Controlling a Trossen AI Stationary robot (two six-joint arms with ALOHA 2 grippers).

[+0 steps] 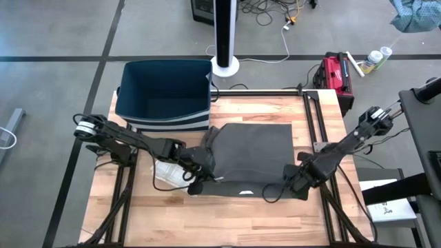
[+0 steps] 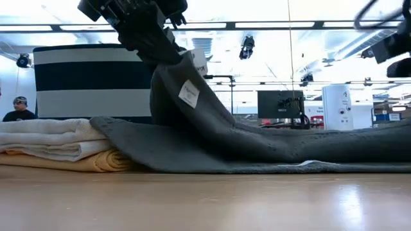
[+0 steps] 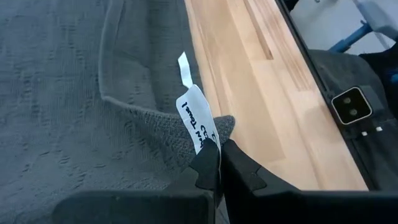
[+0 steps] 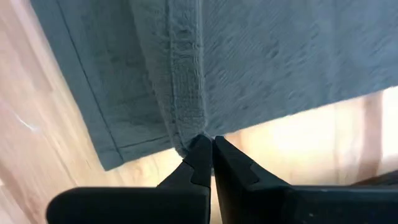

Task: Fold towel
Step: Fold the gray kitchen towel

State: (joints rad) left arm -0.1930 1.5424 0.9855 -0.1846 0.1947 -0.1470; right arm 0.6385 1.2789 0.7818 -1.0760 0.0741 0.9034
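A dark grey towel [image 1: 251, 158] lies spread on the wooden table, with its left part raised off it. My left gripper [image 1: 200, 164] is shut on the towel's near-left corner, which carries a white label [image 3: 198, 118]. In the low view that corner [image 2: 168, 67] stands well above the table under the gripper. My right gripper [image 1: 295, 178] is shut on the towel's near-right edge, low over the table. The near part between the grippers is also held up, over a layer lying on the wood. My left gripper pinches the towel's corner [image 3: 225, 124] right beside the white label, between its two fingers. The corner is lifted clear and the cloth slopes down from it to the part [image 2: 212, 154] lying on the table. My right gripper pinches a bunched fold at the towel's edge [image 4: 194, 134] between its two fingers [image 4: 202, 155]. The cloth spreads away from the tips, and the hemmed corner [image 4: 109, 155] beside them lies low over the wood. How many layers it has, I cannot tell.
A dark blue bin with a striped side [image 1: 165, 93] stands at the table's far left. A stack of folded towels, white over yellow [image 2: 54, 146], lies on the table's left side. A dark metal frame [image 1: 313, 114] runs along the right and far edges. A person [image 2: 19, 109] is far behind.
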